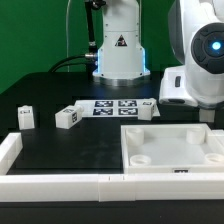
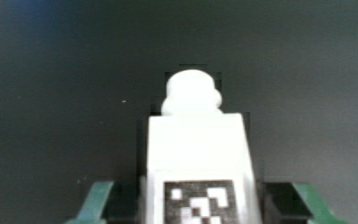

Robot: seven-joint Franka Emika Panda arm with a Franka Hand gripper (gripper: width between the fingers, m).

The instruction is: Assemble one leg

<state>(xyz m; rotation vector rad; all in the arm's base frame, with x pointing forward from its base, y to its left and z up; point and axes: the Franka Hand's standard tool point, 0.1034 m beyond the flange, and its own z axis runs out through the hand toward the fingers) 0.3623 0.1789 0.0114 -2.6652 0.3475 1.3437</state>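
Note:
In the wrist view a white leg (image 2: 197, 140) with a rounded tip and a black-and-white tag lies on the black table between my gripper's (image 2: 199, 192) green fingers (image 2: 101, 203). A dark finger pad shows on each side of the leg, and the jaws are closed on it. In the exterior view the arm's white hand (image 1: 186, 86) hangs low at the right, behind the panel; its fingers are hidden there, and the end of this leg shows below the hand. Three more legs lie on the table: one (image 1: 25, 117) at the left, one (image 1: 67, 118) beside it, one (image 1: 148, 108) in the middle.
The large white square panel (image 1: 132, 140) with round corner sockets lies at the front right. The marker board (image 1: 112, 106) lies behind the legs. A white rail (image 1: 60, 184) runs along the table's front edge. The robot's base (image 1: 118, 45) stands at the back.

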